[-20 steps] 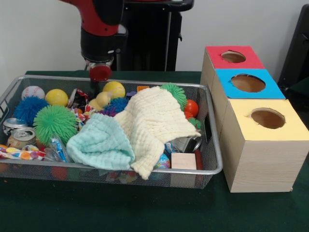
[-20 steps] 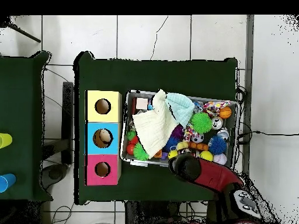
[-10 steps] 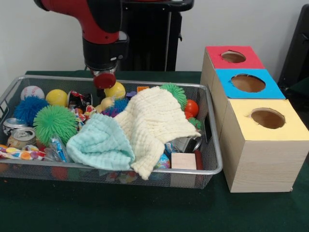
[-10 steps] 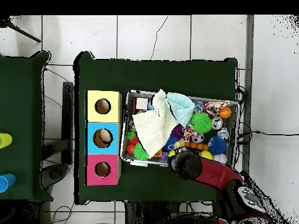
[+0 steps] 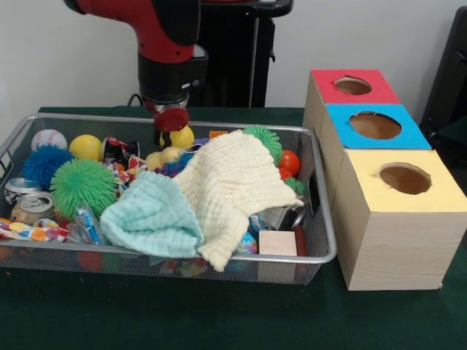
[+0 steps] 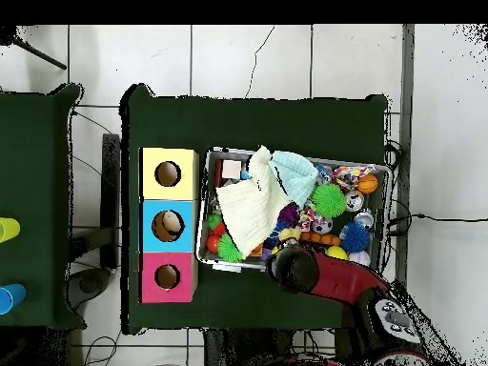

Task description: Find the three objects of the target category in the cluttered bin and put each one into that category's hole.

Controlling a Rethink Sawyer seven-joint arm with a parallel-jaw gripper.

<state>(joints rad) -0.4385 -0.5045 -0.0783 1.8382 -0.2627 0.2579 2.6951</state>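
The cluttered bin (image 5: 330, 219), a shallow silver wire-mesh basket, fills the left of the front view and also shows in the overhead view (image 6: 384, 191). It holds a cream cloth (image 5: 233, 182), a mint cloth (image 5: 153, 215) and several balls, cans and toys. My gripper (image 5: 171, 120), ending in black fingers below a red disc, hangs over the bin's far rim, just above a yellow ball (image 5: 183, 138). From overhead the arm's head (image 6: 295, 269) covers the bin's bottom edge. Three wooden boxes with holes stand beside the bin: red (image 5: 383, 93), blue (image 5: 412, 137), yellow (image 5: 441, 195).
In the bin lie a green spiky ball (image 5: 84, 186), a blue spiky ball (image 5: 42, 164), a baseball (image 5: 49, 138), an orange ball (image 5: 290, 162), a can (image 5: 33, 208) and a wooden block (image 5: 277, 243). The blue box's hole (image 6: 170, 225) shows something pale inside.
The arm has slid along the bin's far rim toward the boxes, from above the red can to above the yellow ball. The yellow balls under the gripper have shifted slightly.
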